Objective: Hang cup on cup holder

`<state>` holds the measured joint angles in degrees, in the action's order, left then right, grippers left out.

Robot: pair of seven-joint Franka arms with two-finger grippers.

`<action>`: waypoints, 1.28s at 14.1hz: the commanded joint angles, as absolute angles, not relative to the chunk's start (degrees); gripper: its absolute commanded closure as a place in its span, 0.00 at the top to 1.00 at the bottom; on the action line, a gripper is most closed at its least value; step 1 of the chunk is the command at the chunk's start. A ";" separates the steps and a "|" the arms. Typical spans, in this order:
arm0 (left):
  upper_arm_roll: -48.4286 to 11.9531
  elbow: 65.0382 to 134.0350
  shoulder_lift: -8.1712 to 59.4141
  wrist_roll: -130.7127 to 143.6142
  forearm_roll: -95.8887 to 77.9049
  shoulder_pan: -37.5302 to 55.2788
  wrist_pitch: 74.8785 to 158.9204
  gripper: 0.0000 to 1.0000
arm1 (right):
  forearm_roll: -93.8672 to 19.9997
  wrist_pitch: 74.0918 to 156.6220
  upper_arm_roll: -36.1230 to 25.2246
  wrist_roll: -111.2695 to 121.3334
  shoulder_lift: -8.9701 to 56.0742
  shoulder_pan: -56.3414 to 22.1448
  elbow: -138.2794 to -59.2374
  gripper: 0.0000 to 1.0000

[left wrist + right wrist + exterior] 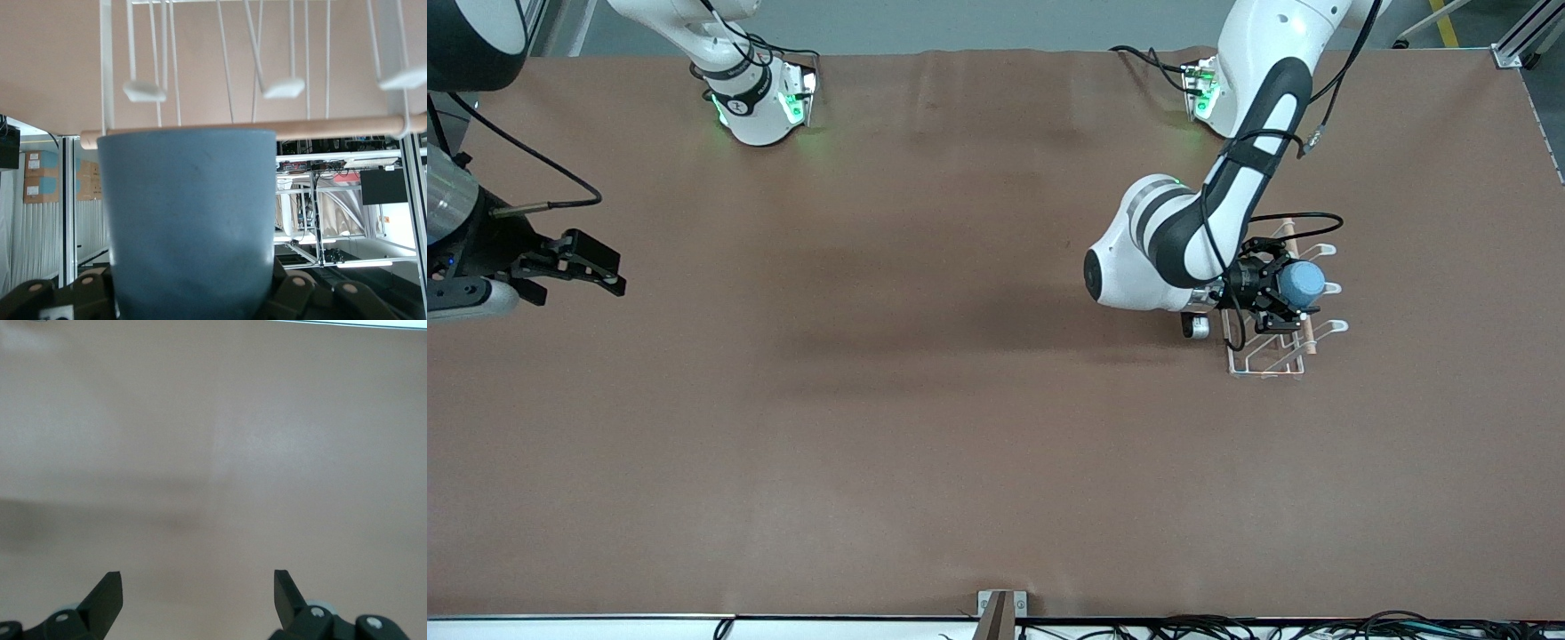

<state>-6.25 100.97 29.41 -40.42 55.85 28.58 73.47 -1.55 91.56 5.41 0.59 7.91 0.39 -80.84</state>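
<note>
The light-blue cup [1304, 283] is held upside down in my left gripper [1288, 295], which is shut on it over the white wire cup holder [1263, 363]. The cup's mouth points down, toward the table. In the left wrist view the cup [190, 220] fills the foreground, with its rim at the wooden rod [333, 126] and loop-tipped prongs [283, 87] past it. I cannot tell whether the cup touches a prong. My right gripper [596, 267] waits open and empty above the right arm's end of the table, and the right wrist view [197, 593] shows bare table under it.
The brown table [925, 427] carries only the cup holder, which stands toward the left arm's end. The left arm's elbow [1138, 258] hangs over the table beside the holder. A small bracket [1000, 613] sits at the table edge nearest the front camera.
</note>
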 commanded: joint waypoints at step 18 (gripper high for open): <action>-6.42 102.48 32.61 -30.08 60.38 26.89 79.98 1.00 | -0.08 93.62 5.97 10.55 -3.51 2.46 -93.61 1.00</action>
